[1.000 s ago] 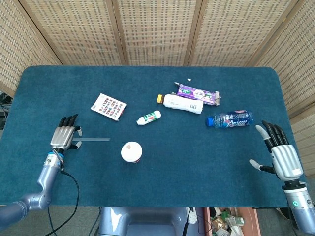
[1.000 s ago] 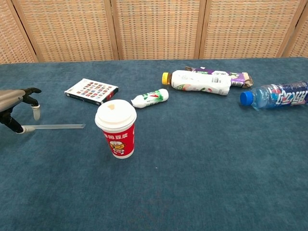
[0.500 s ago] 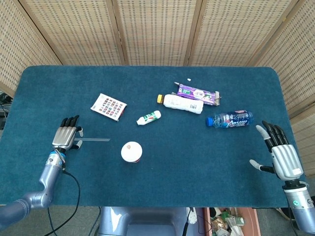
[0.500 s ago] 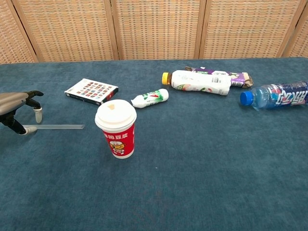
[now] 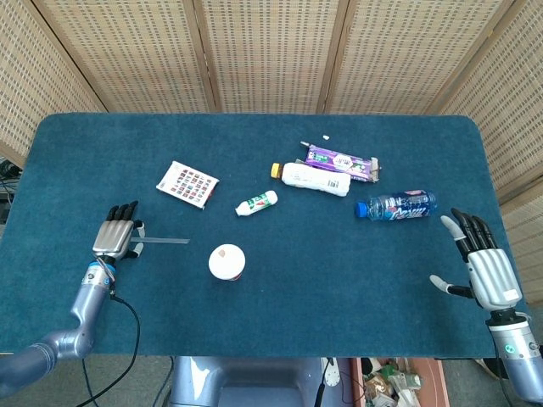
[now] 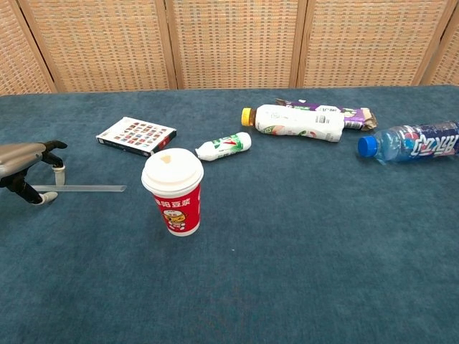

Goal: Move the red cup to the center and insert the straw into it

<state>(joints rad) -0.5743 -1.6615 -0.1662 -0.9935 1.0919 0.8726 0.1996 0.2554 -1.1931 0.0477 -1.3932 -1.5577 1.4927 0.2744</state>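
On blue felt tabletop (image 5: pixel 254 322): lidded red paper cup (image 6: pixel 173 192); thin clear straw (image 6: pixel 86 188) by splayed, empty left hand (image 5: pixel 115 237).

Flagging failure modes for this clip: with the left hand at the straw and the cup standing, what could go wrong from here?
The straw lies flat on the cloth, thin and hard to pinch; the left hand at its end may push it away rather than lift it. The red cup stands upright just past the straw's far tip, so a sweep could tip it. Its lid opening looks small, so insertion may miss.
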